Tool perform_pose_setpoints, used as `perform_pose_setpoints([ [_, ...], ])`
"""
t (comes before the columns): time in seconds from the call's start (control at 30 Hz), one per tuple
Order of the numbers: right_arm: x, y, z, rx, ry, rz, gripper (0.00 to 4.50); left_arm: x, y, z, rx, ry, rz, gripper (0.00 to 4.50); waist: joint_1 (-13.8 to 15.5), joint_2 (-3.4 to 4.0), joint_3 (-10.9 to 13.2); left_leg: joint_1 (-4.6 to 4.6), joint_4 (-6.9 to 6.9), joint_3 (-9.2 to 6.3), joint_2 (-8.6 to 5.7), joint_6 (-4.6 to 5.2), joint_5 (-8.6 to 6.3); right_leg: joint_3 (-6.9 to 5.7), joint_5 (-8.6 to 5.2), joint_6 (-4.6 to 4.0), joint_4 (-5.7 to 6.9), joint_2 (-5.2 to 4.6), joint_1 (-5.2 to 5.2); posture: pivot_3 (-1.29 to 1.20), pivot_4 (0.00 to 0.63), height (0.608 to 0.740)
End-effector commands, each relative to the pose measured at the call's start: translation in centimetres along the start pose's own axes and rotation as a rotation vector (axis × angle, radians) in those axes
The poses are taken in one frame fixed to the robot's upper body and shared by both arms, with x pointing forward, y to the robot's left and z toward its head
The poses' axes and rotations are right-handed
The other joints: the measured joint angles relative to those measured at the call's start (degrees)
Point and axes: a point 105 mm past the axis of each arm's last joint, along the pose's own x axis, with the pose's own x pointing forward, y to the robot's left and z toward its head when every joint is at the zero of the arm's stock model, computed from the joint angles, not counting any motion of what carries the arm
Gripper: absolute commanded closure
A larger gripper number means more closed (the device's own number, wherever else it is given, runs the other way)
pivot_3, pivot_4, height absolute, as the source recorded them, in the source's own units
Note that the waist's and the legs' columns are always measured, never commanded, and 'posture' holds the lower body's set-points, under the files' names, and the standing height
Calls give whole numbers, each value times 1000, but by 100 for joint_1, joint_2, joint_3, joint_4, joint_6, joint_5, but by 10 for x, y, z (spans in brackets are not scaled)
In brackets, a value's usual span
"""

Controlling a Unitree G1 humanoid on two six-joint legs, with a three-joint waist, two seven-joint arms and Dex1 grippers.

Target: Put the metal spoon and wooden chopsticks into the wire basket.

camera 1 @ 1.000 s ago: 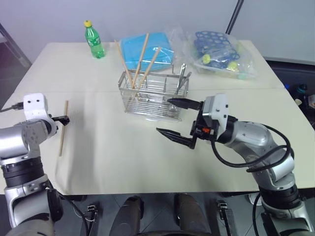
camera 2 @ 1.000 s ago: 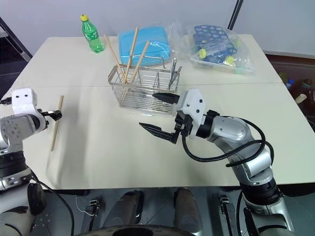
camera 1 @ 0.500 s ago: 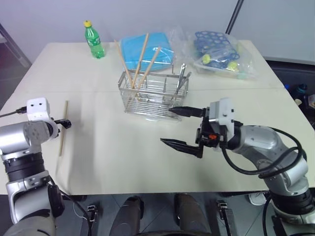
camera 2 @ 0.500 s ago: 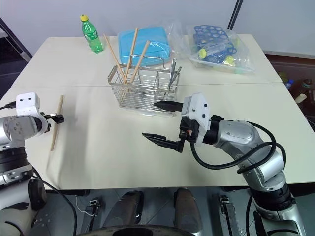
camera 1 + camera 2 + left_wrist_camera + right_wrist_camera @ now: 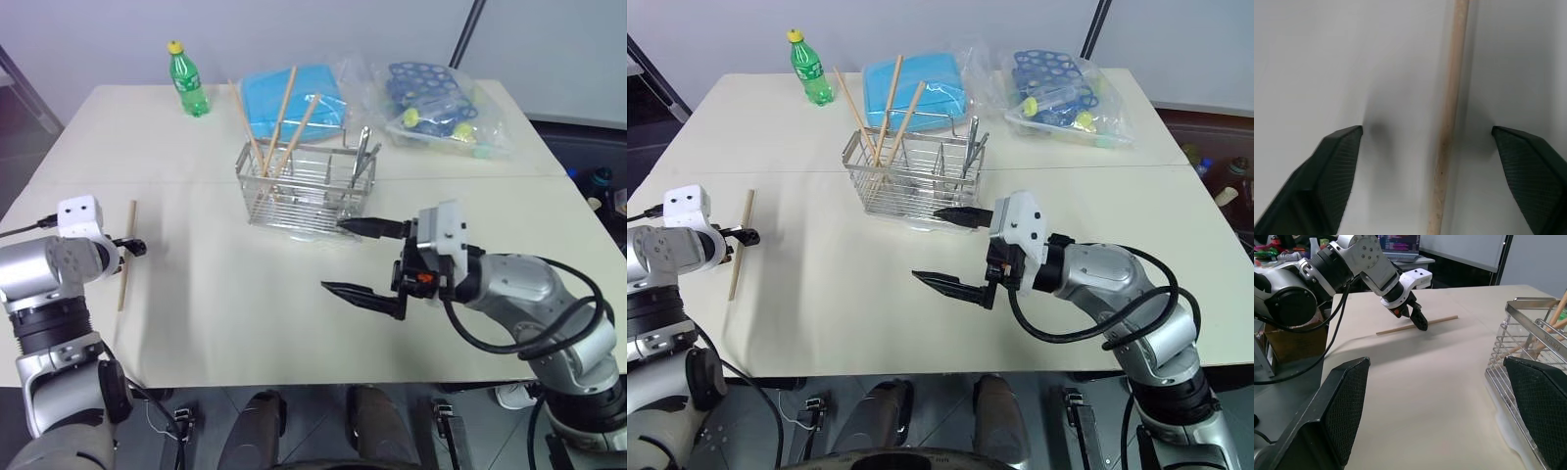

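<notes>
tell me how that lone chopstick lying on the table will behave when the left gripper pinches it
The chopstick looks like straight, thin wood, so probably stiff and light. Being slender and flat on the table, it may roll or skid between the left gripper's open fingers. Gripped off-centre, it could tilt.

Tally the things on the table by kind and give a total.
Wooden chopsticks: 4, one loose on the table, three standing in the wire basket
Wire basket: 1
Metal utensils: 2, in the basket
Green bottle: 1
Blue box: 1
Clear plastic bag of items: 1
Total: 10
</notes>
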Motion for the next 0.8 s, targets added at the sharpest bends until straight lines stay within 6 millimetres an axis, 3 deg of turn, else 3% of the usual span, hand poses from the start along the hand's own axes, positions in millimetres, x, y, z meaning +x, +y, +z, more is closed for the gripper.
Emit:
perform_pose_setpoints([
  [0.03, -3, 1, 10, -57, -27, -4, 0, -3, 10, 2, -21, -1, 31, 1902, -15, 0, 0, 0, 0, 0, 0, 0, 0, 0, 0, 0, 0, 0, 0, 0, 150, 740],
  [0.2, -4, -1, 9, -58, -25, -10, 0, -3, 14, 2, -30, -1, 41, 4436, -14, 0, 0, 1, -1, 0, 1, 0, 0, 0, 0, 0, 0, 0, -1, 0, 150, 740],
  [0.37, -4, -1, 7, -54, -19, -14, 0, -4, 18, 6, -32, -25, 59, 4481, -1, 0, 0, 1, 0, 0, 1, 0, 0, 0, 0, 0, 0, 0, -1, 0, 150, 740],
  [0.47, -5, -6, 5, -51, -16, -40, 0, -7, 15, 30, 25, -164, 81, 4481, 1, 0, 0, 1, 0, 0, 1, 0, 0, 0, 0, 0, 0, 0, -1, 0, 150, 740],
  [0.57, -5, -16, 5, -48, -24, -90, 0, -19, -14, 71, 53, -369, -25, 4481, 34, -6, 1, 0, 0, 0, 1, -1, 0, 0, 0, 0, -1, -1, 0, 0, 150, 740],
  [0.63, -3, -17, 6, -52, -30, -98, 0, -38, -45, 101, 69, -527, -165, 4481, 63, -12, 1, -5, 2, -1, 0, -2, 1, -1, 0, -1, -3, -2, 0, 0, 150, 740],
  [0.8, 2, -17, 5, -57, -43, -116, 0, -84, -106, 150, 127, -764, -456, 4481, 43, -16, -2, -11, 1, 4, -5, -4, 1, -1, 2, 3, -15, -10, 1, 0, 150, 740],
])
